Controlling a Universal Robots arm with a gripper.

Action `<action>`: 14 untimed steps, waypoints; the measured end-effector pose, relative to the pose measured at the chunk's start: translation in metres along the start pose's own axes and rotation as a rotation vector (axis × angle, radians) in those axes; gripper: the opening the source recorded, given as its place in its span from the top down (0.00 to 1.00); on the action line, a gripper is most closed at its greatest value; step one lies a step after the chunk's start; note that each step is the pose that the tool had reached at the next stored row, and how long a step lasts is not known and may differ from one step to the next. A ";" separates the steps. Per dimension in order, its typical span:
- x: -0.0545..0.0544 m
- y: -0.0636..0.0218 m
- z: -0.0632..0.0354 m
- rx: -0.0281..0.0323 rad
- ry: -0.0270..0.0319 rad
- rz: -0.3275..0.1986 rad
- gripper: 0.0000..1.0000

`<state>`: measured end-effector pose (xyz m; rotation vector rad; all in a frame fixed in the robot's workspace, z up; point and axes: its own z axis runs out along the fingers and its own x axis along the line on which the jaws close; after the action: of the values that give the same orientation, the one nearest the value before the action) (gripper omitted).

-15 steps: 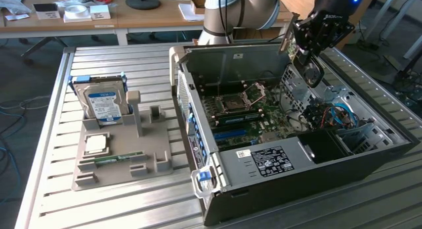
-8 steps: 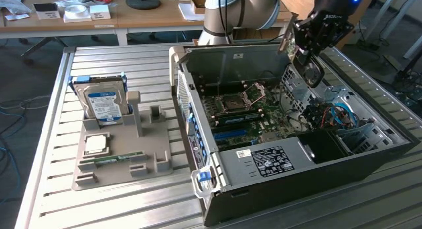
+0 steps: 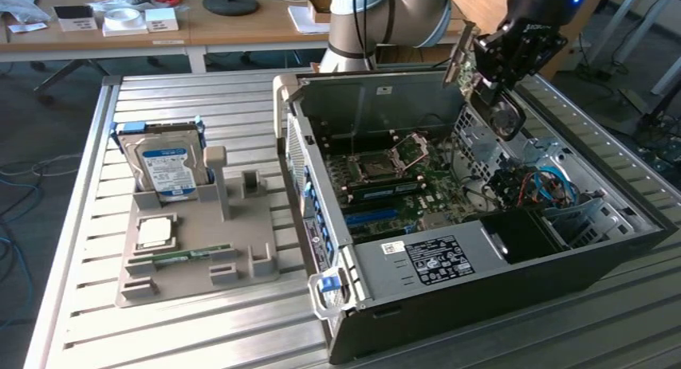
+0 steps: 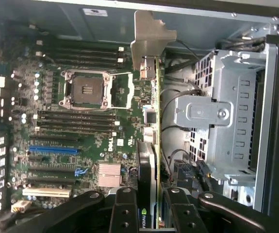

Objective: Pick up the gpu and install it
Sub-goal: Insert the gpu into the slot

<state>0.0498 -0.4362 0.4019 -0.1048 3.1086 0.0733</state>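
Currently, you are looking at a task that seems roughly half done. The black two-fingered end effector (image 4: 151,216) is pinching the gpu (image 4: 152,145), a thin dark rectangular card with a silvery metal bracket (image 4: 150,39) at one end, its fingers (image 4: 124,208) pressing on both flat faces, so the pick-up is done. The card is hanging edge-down over the green motherboard (image 4: 107,143) of the open black computer case (image 3: 479,297), near the case's far wall. It is not sitting in any slot yet; the blue expansion slot (image 4: 54,150) is lying bare. The grey moulded parts holder (image 3: 242,233) on the slatted metal worktop (image 3: 159,337) is carrying a silver hard drive (image 3: 165,162), well apart from the card.
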 end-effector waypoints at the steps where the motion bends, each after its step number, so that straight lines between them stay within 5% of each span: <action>1: 0.000 0.0000 0.0000 -0.0004 0.0005 -0.012 0.73; 14: 0.000 0.0000 0.0003 -0.0051 0.0075 -0.162 0.73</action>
<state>0.0497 -0.4362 0.4016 -0.3564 3.0938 0.0770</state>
